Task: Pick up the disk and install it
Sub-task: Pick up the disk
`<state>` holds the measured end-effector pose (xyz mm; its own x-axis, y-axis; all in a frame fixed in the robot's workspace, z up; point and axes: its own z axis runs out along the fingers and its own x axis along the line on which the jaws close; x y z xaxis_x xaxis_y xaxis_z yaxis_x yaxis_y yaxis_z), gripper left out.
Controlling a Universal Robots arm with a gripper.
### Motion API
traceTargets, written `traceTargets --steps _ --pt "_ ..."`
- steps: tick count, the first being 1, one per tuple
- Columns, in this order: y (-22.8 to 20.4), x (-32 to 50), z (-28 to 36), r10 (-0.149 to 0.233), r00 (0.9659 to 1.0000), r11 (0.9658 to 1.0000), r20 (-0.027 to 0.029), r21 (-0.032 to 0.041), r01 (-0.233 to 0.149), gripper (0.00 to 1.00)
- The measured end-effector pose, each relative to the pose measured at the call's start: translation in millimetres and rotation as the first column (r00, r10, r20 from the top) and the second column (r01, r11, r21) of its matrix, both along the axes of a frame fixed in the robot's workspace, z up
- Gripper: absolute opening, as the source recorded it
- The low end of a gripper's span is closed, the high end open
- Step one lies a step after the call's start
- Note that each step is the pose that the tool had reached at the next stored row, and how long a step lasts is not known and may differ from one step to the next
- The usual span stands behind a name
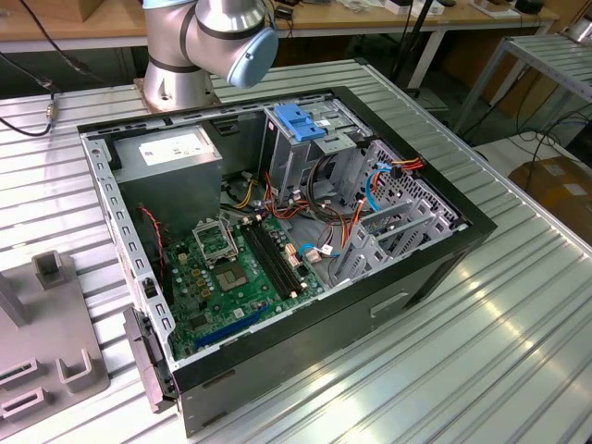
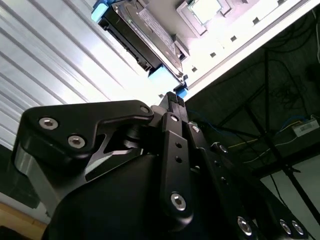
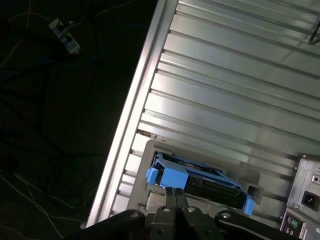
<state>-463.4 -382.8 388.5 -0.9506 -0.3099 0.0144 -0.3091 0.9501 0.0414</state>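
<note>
**Claw (image 3: 175,193) shut over the disk**

Both wrist views show the claw fingers pressed together over the disk (image 3: 212,184) and its blue frame (image 3: 170,176); whether they touch the frame is unclear. The disk lies in a grey holder (image 3: 150,150) on the ribbed metal table (image 3: 225,75). In the exterior view, a grey tray (image 1: 37,370) is on the left, then the open computer case (image 1: 324,351).

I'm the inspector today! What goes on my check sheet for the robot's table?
Surface: ribbed metal table.
Job's things: disk in its blue frame, sitting in a grey holder near the table's edge; open case with a blue bracket on its cage.
Disk's holder: grey fixture at the exterior view's left.
Grippers: gripper shut, over the disk's frame; contact unclear.
Cables: coloured wires inside the case; black cable on the table; loose cables on the floor.
Surroundings: bench, cardboard box.
</note>
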Motion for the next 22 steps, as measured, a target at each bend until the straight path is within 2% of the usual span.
traceTargets --steps 2,10,14,17,22 --pt "0.0 0.0 0.0 0.011 0.9999 0.9999 0.0 0.0 -0.011 0.1" --pt "0.0 0.0 0.0 0.018 0.9998 0.9998 0.0 -0.0001 -0.018 0.1" --pt "0.0 0.0 0.0 0.049 0.9988 0.9988 0.0 -0.0002 -0.049 0.1" --pt "0.0 0.0 0.0 0.095 0.9955 0.9955 0.0 -0.0006 -0.095 0.1" --pt "-0.1 0.0 0.0 0.172 0.9851 0.9851 0.0 -0.001 -0.172 0.1"
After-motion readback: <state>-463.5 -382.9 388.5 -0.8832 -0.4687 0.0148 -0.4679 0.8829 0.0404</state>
